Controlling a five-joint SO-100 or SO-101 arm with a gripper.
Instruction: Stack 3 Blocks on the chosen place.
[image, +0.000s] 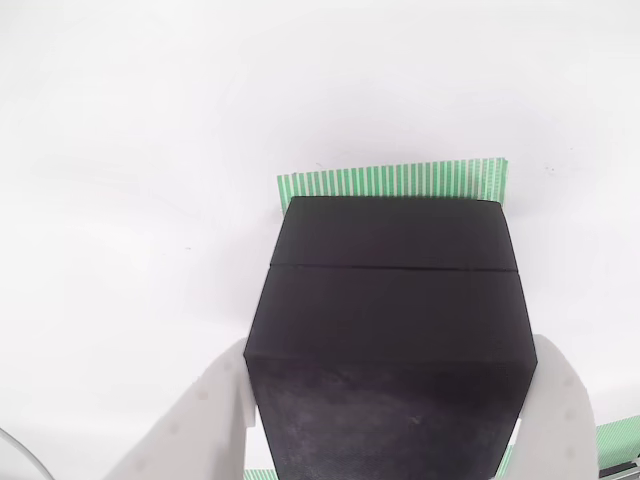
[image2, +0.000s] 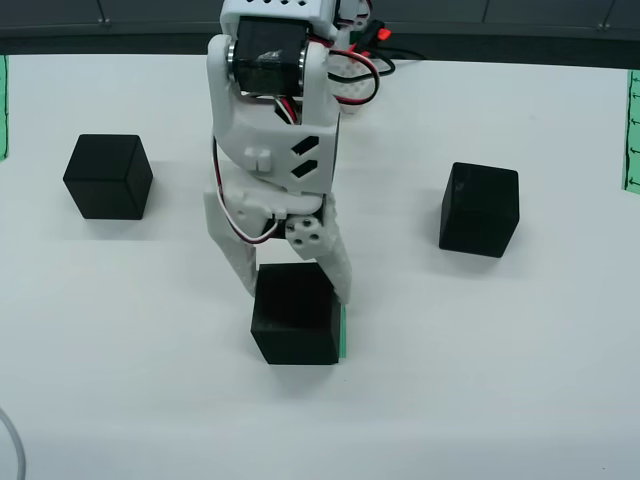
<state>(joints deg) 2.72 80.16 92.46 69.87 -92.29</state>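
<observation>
Gripper-mounted view: matte black cube with a thin seam line between two white plastic fingers, one at each lower flank; contact at the pads not resolvable. Flat green-and-white striped patch visible beyond the cube's far edge, further slivers at the lower corners.

Front fixed view: white two-finger gripper straddling the same cube, jaws spread to about cube width, tips alongside its upper edges; firm clamping cannot be told. Cube resting on the white table, thin green edge of the patch showing at its right side. Shown here and not from the gripper: second matte black cube far left, third matte black cube right, both well apart from the patch. Red, black and white wires behind the arm.

No legible writing or brand marks.
</observation>
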